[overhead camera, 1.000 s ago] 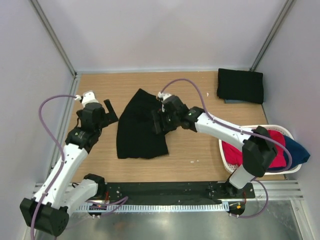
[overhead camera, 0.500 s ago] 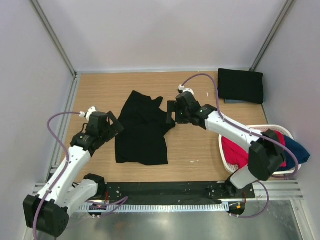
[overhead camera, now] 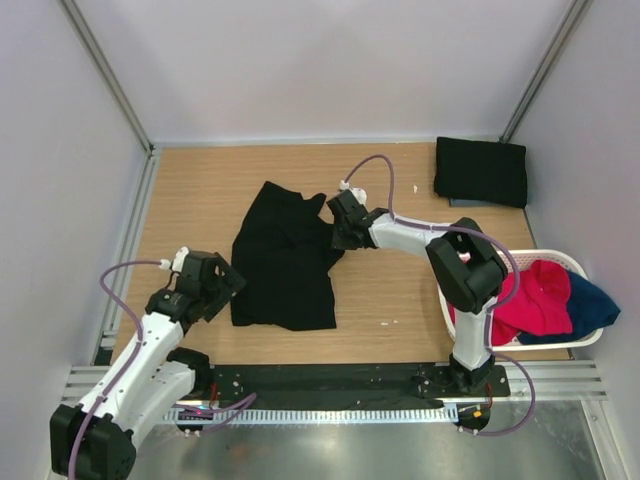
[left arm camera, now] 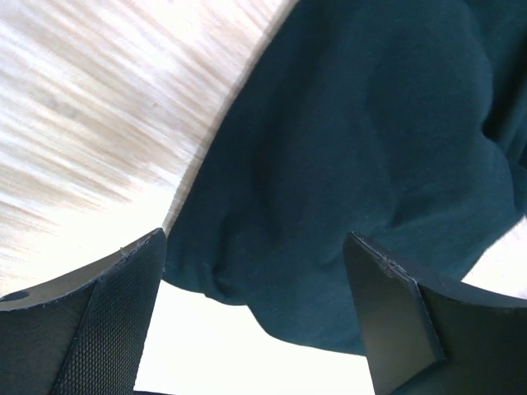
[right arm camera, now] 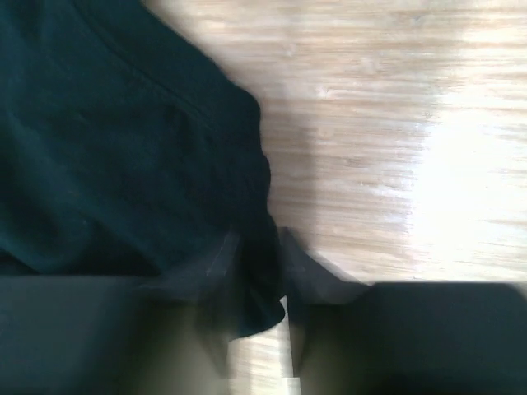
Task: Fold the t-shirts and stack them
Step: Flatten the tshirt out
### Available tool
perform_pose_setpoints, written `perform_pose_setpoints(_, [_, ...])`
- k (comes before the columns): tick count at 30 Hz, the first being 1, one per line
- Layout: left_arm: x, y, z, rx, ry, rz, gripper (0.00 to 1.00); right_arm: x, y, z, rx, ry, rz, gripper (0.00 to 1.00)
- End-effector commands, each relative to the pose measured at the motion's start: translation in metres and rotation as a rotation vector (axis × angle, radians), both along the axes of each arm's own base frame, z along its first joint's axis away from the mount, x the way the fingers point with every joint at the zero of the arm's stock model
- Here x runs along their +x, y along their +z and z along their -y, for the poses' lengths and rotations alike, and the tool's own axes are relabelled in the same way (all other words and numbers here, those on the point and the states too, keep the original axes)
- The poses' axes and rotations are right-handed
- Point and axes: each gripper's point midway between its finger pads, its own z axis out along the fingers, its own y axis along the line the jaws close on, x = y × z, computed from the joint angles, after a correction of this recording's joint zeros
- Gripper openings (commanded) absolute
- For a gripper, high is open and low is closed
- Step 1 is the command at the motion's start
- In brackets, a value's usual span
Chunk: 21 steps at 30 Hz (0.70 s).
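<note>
I find the unfolded black t-shirt (overhead camera: 283, 262) lying flat on the wooden counter (overhead camera: 400, 300), left of centre frame. The left gripper (left arm camera: 254, 240) stands spread, one finger on either side of the shirt's lower-left hem corner; I cannot confirm contact. The right gripper (right arm camera: 255, 251) is nearly closed and pinches a fold at the shirt's right edge, though that view is blurred. A folded black t-shirt (overhead camera: 480, 172) sits at upper right. A white basket (overhead camera: 540, 345) holding red and blue cloth sits at lower right.
</note>
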Motion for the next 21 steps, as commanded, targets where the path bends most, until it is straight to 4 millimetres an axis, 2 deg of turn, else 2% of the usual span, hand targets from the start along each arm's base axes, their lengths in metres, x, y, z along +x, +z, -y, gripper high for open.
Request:
perform_pose_setpoints(1, [0.016, 0.028, 0.007, -0.001, -0.054, 0.084, 0.88, 0.022, 0.010, -0.010, 0.059, -0.044, 0.060, 0.21])
perform_pose_setpoints(3, [0.021, 0.037, 0.011, 0.018, -0.098, 0.094, 0.86, 0.027, 0.009, 0.002, 0.054, -0.071, 0.054, 0.01])
perform_pose_setpoints(4, [0.023, 0.039, 0.013, 0.025, -0.117, 0.092, 0.85, 0.029, 0.011, 0.007, 0.055, -0.077, 0.051, 0.01])
perform_pose_setpoints(7, [0.027, 0.047, 0.026, 0.056, -0.207, 0.091, 0.83, 0.042, 0.059, 0.015, 0.078, -0.062, 0.139, 0.01])
perform_pose_setpoints(8, [0.028, 0.048, 0.030, 0.067, -0.231, 0.089, 0.83, 0.044, 0.095, 0.017, 0.084, -0.023, 0.214, 0.01])
perform_pose_setpoints(9, [0.029, 0.044, 0.033, 0.095, -0.263, 0.073, 0.83, 0.045, 0.117, 0.014, 0.097, 0.006, 0.254, 0.01])
perform_pose_setpoints(11, [0.032, 0.050, 0.042, 0.150, -0.302, 0.083, 0.84, 0.049, 0.188, 0.013, 0.145, 0.049, 0.404, 0.01])
perform_pose_setpoints(12, [0.037, 0.051, 0.047, 0.172, -0.319, 0.077, 0.86, 0.048, 0.213, 0.012, 0.165, 0.066, 0.454, 0.01])
perform_pose_setpoints(13, [0.039, 0.052, 0.051, 0.184, -0.334, 0.077, 0.87, 0.050, 0.247, 0.011, 0.184, 0.082, 0.519, 0.01])
perform_pose_setpoints(15, [0.045, 0.055, 0.055, 0.191, -0.338, 0.076, 0.89, 0.048, 0.294, 0.019, 0.170, 0.105, 0.617, 0.01])
perform_pose_setpoints(16, [0.050, 0.063, 0.058, 0.191, -0.337, 0.091, 0.90, 0.047, 0.333, 0.022, 0.175, 0.105, 0.673, 0.01])
perform_pose_setpoints(17, [0.054, 0.067, 0.056, 0.202, -0.323, 0.102, 0.92, 0.044, 0.353, 0.024, 0.176, 0.112, 0.701, 0.01])
perform_pose_setpoints(18, [0.056, 0.074, 0.053, 0.209, -0.307, 0.120, 0.94, 0.043, 0.366, 0.018, 0.168, 0.143, 0.717, 0.01])
perform_pose_setpoints(19, [0.058, 0.083, 0.051, 0.209, -0.295, 0.150, 0.96, 0.032, 0.407, 0.009, 0.205, 0.199, 0.764, 0.01])
perform_pose_setpoints(20, [0.060, 0.091, 0.044, 0.228, -0.261, 0.170, 1.00, 0.011, 0.419, -0.022, 0.211, 0.292, 0.775, 0.01])
perform_pose_setpoints(21, [0.060, 0.095, 0.037, 0.228, -0.234, 0.177, 1.00, -0.001, 0.429, -0.039, 0.200, 0.339, 0.788, 0.01])
